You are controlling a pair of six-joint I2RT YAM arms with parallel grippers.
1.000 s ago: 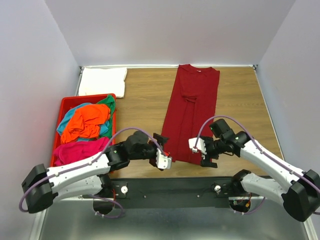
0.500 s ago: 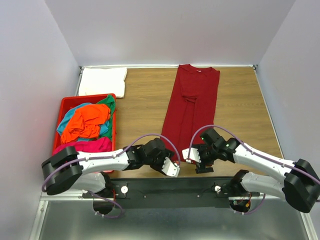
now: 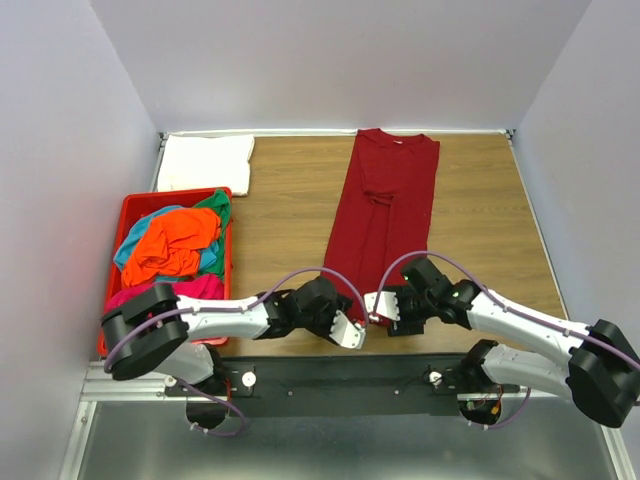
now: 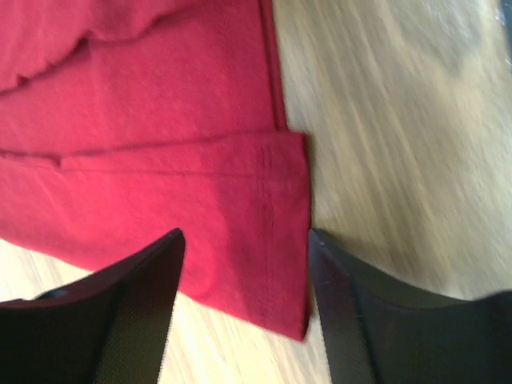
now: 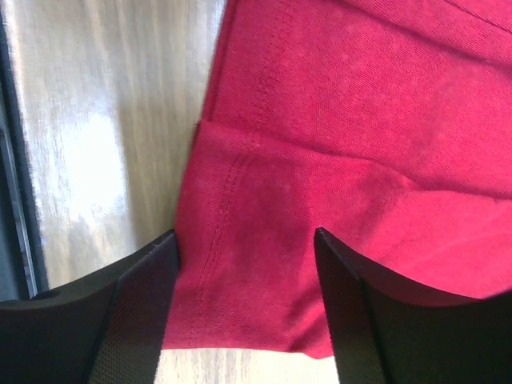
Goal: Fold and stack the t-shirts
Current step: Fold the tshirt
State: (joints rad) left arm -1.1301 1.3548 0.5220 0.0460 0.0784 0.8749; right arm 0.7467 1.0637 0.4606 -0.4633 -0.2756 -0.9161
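Note:
A dark red t-shirt (image 3: pixel 385 210), folded into a long strip, lies on the wooden table from the back edge to the near edge. My left gripper (image 3: pixel 350 331) is low at its near left hem corner. In the left wrist view that corner (image 4: pixel 276 240) lies flat between the black fingers (image 4: pixel 128 304) of my open left gripper (image 4: pixel 244 240). My right gripper (image 3: pixel 379 307) is at the near hem beside it. It (image 5: pixel 246 236) is open, with the stitched hem (image 5: pixel 232 264) lying between its fingers. A folded white t-shirt (image 3: pixel 205 163) rests at the back left.
A red plastic bin (image 3: pixel 127 215) at the left holds crumpled orange (image 3: pixel 175 240), teal (image 3: pixel 213 260), green (image 3: pixel 215 203) and magenta pink (image 3: pixel 165 293) t-shirts. The table's dark near edge (image 5: pixel 12 160) runs just beside the hem. Grey walls close the sides and back.
Both grippers have come down onto the red t-shirt's near hem, ending close together. Their jaws have narrowed around the cloth.

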